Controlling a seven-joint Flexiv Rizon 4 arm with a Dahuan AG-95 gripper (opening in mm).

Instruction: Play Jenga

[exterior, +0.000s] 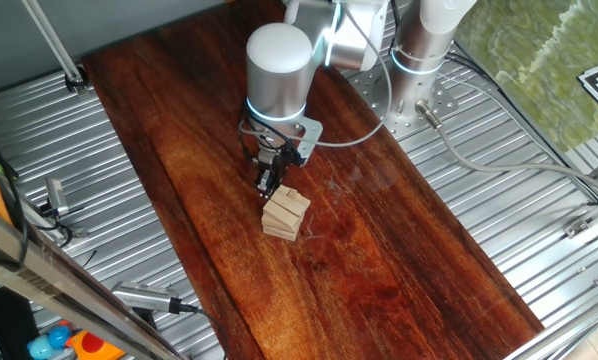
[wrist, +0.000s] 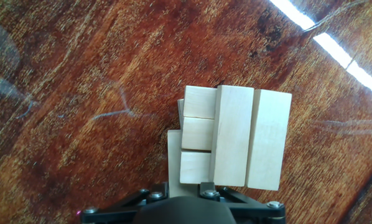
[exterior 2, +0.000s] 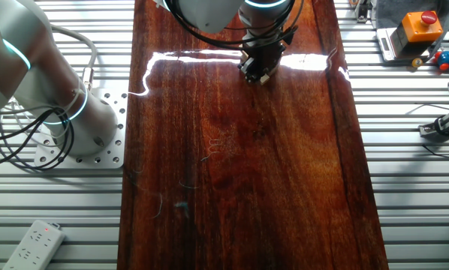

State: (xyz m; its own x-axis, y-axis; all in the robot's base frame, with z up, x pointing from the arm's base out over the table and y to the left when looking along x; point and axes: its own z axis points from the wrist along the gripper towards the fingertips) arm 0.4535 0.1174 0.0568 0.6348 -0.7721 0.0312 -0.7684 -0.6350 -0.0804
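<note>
The Jenga stack (exterior: 285, 213) is a small pile of pale wooden blocks on the dark wooden board (exterior: 379, 250). In the hand view its top layer (wrist: 251, 137) shows two long blocks, with three block ends (wrist: 197, 134) of the layer beneath on the left. One lower block (wrist: 173, 155) sticks out towards the hand. My gripper (exterior: 270, 183) hangs at the stack's far-left side. In the hand view its fingers (wrist: 158, 188) stand close on both sides of pale wood, with the gripper (wrist: 183, 186) shut on that block's end. In the other fixed view the gripper (exterior 2: 258, 69) hides the stack.
The robot base (exterior 2: 67, 120) stands on the metal table left of the board. A power strip (exterior 2: 33, 241), an orange-topped box (exterior 2: 416, 30) and tools (exterior: 144, 298) lie off the board. Bright glare (wrist: 335, 46) crosses the board beyond the stack.
</note>
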